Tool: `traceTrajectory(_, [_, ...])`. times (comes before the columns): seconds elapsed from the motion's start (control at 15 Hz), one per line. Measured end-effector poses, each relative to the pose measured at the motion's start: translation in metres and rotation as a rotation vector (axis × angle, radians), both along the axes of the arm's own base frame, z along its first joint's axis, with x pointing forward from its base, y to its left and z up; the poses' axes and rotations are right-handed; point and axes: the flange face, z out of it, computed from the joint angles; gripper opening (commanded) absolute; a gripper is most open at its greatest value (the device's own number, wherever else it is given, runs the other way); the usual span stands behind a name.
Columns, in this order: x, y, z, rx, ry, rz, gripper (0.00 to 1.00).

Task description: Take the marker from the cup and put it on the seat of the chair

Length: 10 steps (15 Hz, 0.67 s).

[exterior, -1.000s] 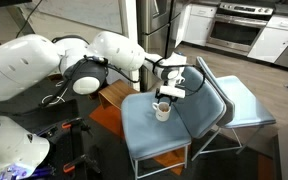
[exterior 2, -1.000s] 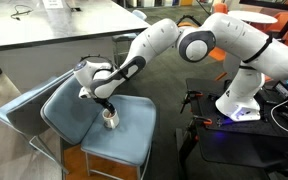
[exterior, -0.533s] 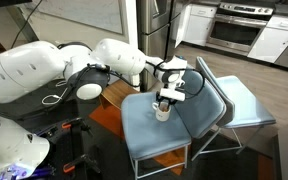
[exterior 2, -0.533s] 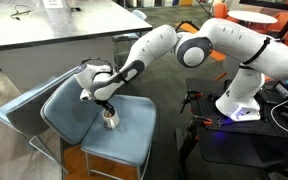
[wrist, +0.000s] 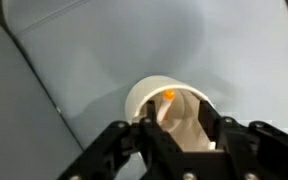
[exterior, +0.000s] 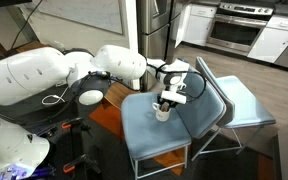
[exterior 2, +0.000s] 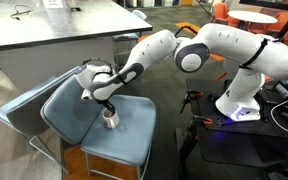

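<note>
The white cup (exterior: 162, 113) stands on the blue seat of the chair (exterior: 144, 138), near the backrest; it also shows in an exterior view (exterior 2: 110, 121) on the seat (exterior 2: 129, 143). My gripper (exterior: 167, 99) (exterior 2: 105, 106) hangs right above the cup, pointing down. In the wrist view the cup's rim (wrist: 142, 93) fills the lower middle. The marker (wrist: 166, 103) leans inside it, showing an orange tip. My gripper's fingers (wrist: 179, 138) are open, spread on both sides of the cup's mouth. Nothing is held.
A twin blue chair (exterior: 246, 103) stands tight against the backrest (exterior: 206, 92); it shows behind the chair in an exterior view (exterior 2: 22, 104). A wooden block (exterior: 114, 96) sits beside the seat. A counter (exterior 2: 54, 30) stands behind. The robot base (exterior 2: 239, 100) stands close by.
My gripper has sunk slightly toward the cup. The cup and the marker have not moved.
</note>
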Motion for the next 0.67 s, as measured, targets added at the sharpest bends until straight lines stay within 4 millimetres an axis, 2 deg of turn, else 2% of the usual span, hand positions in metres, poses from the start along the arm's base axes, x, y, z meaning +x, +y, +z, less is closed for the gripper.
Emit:
traceTrajectory(0.4, [0.0002, -0.0008, -0.0037, 0.007, 0.022, 0.023, 0.49])
traceTrajectory(0.67, [-0.0019, 0.001, -0.0058, 0.004, 0.044, 0.025, 0.42])
